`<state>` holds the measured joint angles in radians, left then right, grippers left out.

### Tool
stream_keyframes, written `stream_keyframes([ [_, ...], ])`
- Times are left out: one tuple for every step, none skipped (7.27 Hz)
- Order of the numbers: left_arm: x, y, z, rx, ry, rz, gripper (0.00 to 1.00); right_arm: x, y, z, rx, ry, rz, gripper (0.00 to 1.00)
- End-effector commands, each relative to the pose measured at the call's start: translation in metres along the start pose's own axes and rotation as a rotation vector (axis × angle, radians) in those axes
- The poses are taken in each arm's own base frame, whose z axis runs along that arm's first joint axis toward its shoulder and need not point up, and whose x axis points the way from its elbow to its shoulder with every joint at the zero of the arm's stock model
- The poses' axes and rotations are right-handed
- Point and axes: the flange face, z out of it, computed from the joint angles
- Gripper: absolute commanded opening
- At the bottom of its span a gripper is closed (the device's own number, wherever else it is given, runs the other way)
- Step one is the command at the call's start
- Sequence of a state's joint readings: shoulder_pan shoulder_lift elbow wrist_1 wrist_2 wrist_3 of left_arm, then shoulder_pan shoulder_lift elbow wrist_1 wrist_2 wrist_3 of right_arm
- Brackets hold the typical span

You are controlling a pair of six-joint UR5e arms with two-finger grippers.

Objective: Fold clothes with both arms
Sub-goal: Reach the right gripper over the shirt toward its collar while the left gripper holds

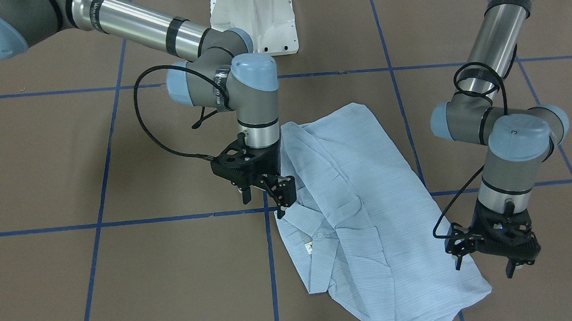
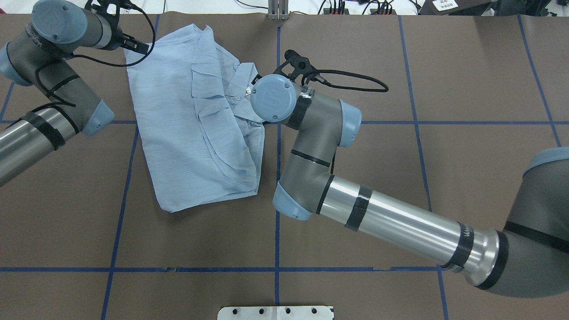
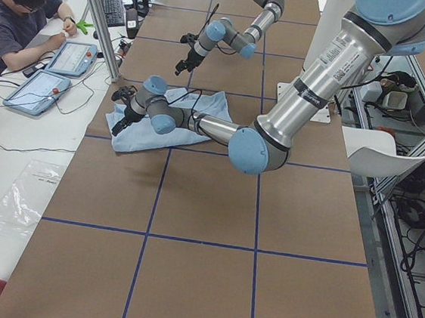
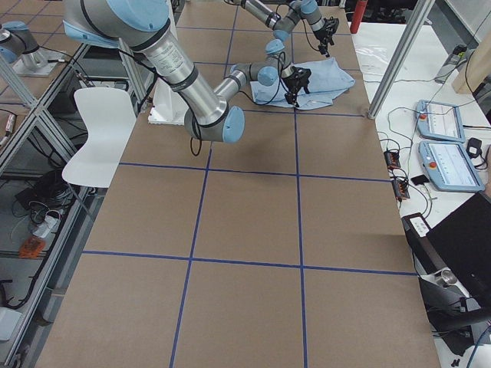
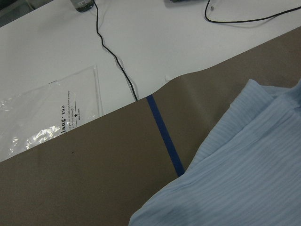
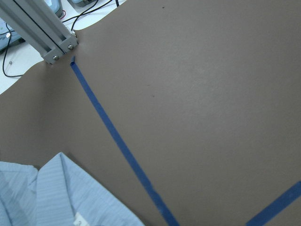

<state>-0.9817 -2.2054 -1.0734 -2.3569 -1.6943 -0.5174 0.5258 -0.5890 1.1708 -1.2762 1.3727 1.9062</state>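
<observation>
Shirt (image 1: 368,200), light blue and finely striped, lay folded into a rough rectangle on the brown counter (image 1: 125,289). We found it on the robot's left half, towards the operators' edge. It was bounded on one side by the centre line of the blue tape grid (image 1: 121,222). The collar faced that centre line, and the white neck label (image 1: 311,249) and one small button (image 1: 319,234) showed there.

The right arm (image 1: 257,97) reached across with its wrist pointing down at the collar side. We noted the right jaws spread, one finger above the collar edge and the other above bare counter. They pinched nothing. We could not tell whether a fingertip touched the cloth.

The left arm (image 1: 514,151) also pointed down, over the shirt's outer corner nearest the operators. The left jaws were spread and held nothing.

The left wrist view showed the shirt's edge lying over a tape line. Beyond the counter's edge lay a clear plastic bag (image 5: 47,117) and a black cable (image 5: 115,61) on a white surface. The right wrist view showed the collar tip beside a tape line and an aluminium post (image 6: 40,30). A person (image 3: 14,17) sat at the operators' side.
</observation>
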Motion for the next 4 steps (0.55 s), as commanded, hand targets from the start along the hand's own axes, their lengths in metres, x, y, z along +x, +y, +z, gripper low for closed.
stream_keyframes([
  [-0.002,0.004,0.0,-0.002,0.001,-0.006,1.0,-0.007,0.039,0.019,0.02,0.003,0.037,0.93],
  [-0.002,0.003,-0.001,0.0,0.001,-0.006,1.0,-0.006,0.044,0.025,0.028,0.008,0.032,0.92],
  [-0.002,0.003,-0.001,-0.001,0.002,-0.006,1.0,-0.003,0.046,0.033,0.028,0.003,0.032,0.89],
  [-0.003,0.005,-0.002,0.0,0.001,-0.006,1.0,-0.005,0.046,0.035,0.032,0.0,0.032,0.84],
])
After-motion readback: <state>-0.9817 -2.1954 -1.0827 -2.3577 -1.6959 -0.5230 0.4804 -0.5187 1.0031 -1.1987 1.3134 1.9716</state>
